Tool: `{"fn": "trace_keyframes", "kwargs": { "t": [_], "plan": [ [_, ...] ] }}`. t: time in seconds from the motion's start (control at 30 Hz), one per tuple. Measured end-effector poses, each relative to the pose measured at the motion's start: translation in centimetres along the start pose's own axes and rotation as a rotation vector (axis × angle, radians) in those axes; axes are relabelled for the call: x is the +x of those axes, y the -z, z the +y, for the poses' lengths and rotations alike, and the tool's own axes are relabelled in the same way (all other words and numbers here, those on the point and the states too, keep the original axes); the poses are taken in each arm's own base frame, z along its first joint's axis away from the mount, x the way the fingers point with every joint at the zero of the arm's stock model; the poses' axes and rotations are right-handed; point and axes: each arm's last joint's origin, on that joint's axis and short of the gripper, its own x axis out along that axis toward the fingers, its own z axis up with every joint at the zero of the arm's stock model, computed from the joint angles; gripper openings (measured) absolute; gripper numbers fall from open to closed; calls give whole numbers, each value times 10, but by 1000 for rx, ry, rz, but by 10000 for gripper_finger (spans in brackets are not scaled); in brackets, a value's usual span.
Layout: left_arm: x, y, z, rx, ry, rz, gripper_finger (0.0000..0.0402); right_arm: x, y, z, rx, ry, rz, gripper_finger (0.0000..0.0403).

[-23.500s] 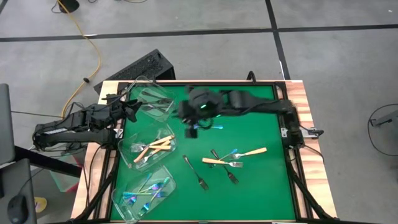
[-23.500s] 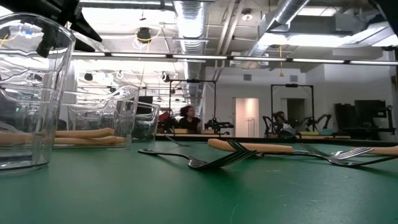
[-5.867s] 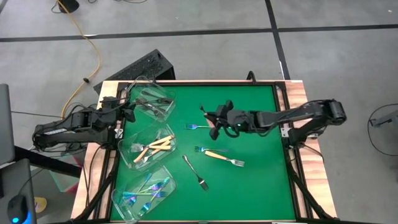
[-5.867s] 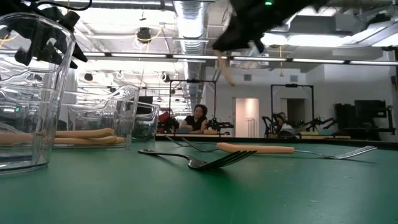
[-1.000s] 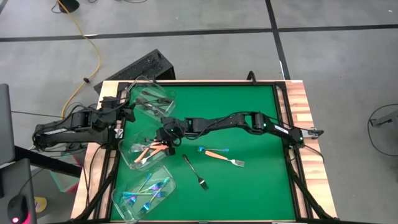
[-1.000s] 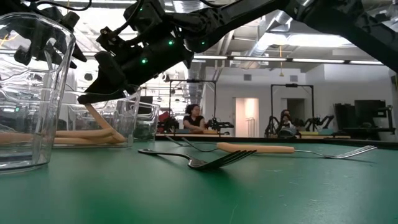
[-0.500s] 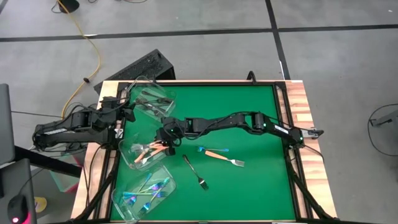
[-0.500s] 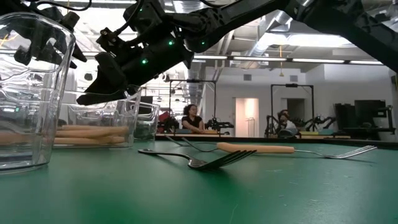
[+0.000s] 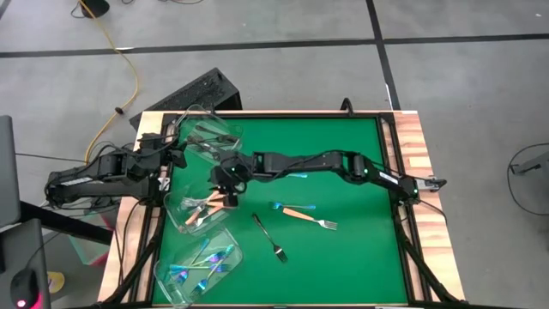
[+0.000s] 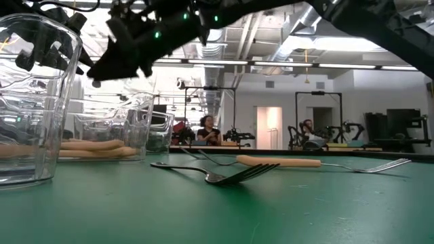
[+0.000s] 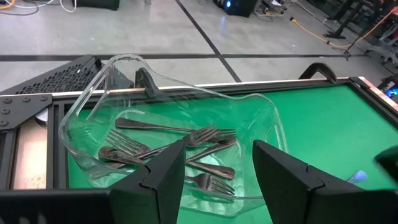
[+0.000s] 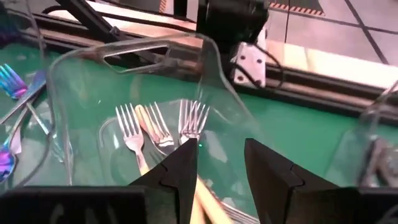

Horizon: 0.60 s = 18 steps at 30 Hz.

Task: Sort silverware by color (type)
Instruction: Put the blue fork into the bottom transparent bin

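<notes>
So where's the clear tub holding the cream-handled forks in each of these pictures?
High view: the tub is the middle one of three along the mat's left side, with the cream-handled forks inside.
Low view: at left, behind a nearer tub.
Left wrist view: not in it; that is another tub, holding grey forks.
Right wrist view: fills the middle.
Shared landmark: the green mat.

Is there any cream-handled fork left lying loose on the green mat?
Yes, one cream-handled fork lies on the green mat right of centre, outside the tubs, beside a blue fork.
</notes>
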Motion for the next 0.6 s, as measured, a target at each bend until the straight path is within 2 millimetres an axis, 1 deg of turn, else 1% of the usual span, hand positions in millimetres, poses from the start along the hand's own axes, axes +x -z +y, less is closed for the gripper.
{"fn": "trace_keyframes", "kwargs": {
  "t": [0.1, 0.23, 0.3, 0.43, 0.53, 0.6],
  "plan": [
    [0, 0, 0, 0, 0, 0, 172, -14, -15, -5, -34, 3, 16, 153],
    [0, 0, 0, 0, 0, 0, 172, -41, -28, -13, -51, 37, 40, 153],
    [0, 0, 0, 0, 1, 0, 172, -59, -35, -20, -42, 62, 74, 153],
    [0, 0, 0, -1, 1, 0, 172, -89, -41, -33, -20, 103, 145, 153],
    [0, 0, 0, 0, 0, 0, 172, -110, -42, -42, 0, 118, 213, 153],
    [0, 0, 0, 0, 1, 0, 172, -126, -41, -45, 12, 162, 290, 152]
  ]
}}
